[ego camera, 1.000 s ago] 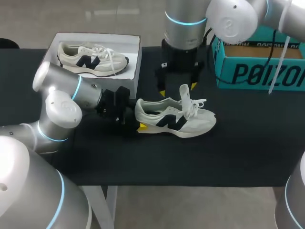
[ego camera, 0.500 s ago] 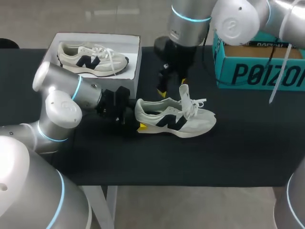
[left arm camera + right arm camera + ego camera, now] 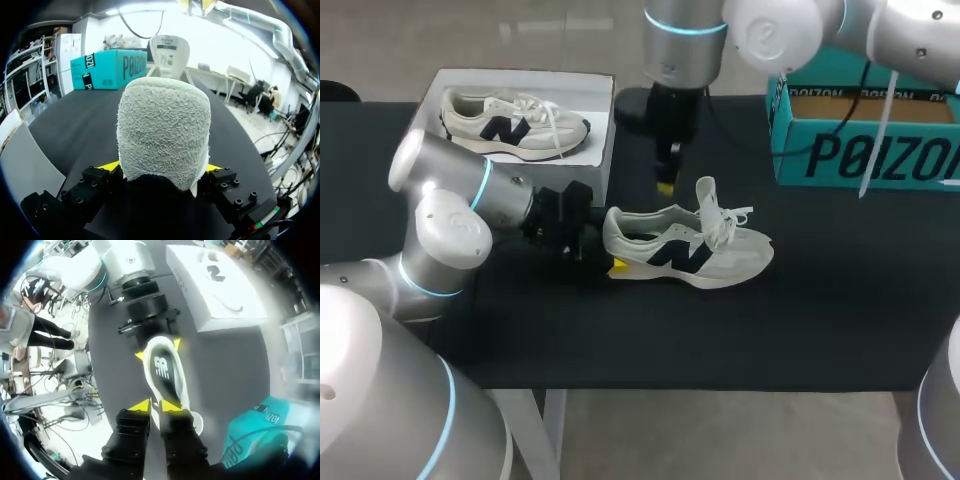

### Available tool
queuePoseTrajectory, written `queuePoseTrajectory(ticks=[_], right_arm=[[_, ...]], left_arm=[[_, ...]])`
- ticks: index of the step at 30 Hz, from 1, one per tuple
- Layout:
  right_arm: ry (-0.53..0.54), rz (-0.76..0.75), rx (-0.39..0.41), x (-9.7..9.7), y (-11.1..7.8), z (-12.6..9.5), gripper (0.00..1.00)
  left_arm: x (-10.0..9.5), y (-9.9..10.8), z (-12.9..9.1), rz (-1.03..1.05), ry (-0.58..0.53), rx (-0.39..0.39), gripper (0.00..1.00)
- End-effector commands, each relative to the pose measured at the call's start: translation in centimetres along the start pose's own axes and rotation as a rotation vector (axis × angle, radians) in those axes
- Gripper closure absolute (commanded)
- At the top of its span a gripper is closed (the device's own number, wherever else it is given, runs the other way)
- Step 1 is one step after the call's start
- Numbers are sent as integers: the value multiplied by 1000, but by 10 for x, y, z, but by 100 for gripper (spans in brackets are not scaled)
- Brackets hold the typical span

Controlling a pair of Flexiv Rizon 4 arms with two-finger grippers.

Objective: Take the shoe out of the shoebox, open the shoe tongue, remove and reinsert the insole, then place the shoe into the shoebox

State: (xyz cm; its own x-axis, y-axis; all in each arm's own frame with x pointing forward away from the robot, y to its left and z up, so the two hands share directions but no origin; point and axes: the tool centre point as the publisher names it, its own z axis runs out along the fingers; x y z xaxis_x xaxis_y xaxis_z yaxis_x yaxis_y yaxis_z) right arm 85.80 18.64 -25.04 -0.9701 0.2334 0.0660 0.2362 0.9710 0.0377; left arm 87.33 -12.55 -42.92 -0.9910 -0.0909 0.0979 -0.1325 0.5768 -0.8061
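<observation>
A white sneaker point(image 3: 685, 245) with dark side marks lies on the black table point(image 3: 820, 300), toe to the right, tongue point(image 3: 706, 192) standing up. My left gripper point(image 3: 610, 250) is shut on its heel. In the left wrist view the grey heel point(image 3: 162, 130) fills the space between the yellow fingertips point(image 3: 107, 166), which touch it on both sides. My right gripper point(image 3: 665, 183) hangs just behind the shoe, left of the tongue, fingers together and empty. The right wrist view has its gripper point(image 3: 156, 406) above the shoe's opening and insole point(image 3: 162, 365).
A white shoebox point(image 3: 605, 120) at the back left holds a second white sneaker point(image 3: 515, 122). A teal box point(image 3: 865, 135) stands at the back right. The table's front edge runs close below the shoe.
My right gripper was open above and behind the upright tongue; it has shifted left and back from the tongue and its fingers have closed. The shoe and left arm have not moved.
</observation>
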Motion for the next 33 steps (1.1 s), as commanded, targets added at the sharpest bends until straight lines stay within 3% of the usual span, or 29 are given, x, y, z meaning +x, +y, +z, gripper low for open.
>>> queuePoseTrajectory(ticks=[1,11,16,18,29,33], right_arm=[[21,-277,104,-15,2,21,100],[-31,-168,80,-34,0,66,100],[-42,-124,84,-39,-3,73,100],[-42,-108,121,-40,-5,76,100],[-41,-126,114,-40,-5,76,100],[-159,-122,133,-37,-1,87,100]], left_arm=[[0,0,0,0,1,0,100],[0,0,0,0,1,0,100],[0,0,0,0,1,0,100],[0,0,0,0,1,0,100],[0,0,0,0,1,0,100],[0,0,0,0,1,0,100]])
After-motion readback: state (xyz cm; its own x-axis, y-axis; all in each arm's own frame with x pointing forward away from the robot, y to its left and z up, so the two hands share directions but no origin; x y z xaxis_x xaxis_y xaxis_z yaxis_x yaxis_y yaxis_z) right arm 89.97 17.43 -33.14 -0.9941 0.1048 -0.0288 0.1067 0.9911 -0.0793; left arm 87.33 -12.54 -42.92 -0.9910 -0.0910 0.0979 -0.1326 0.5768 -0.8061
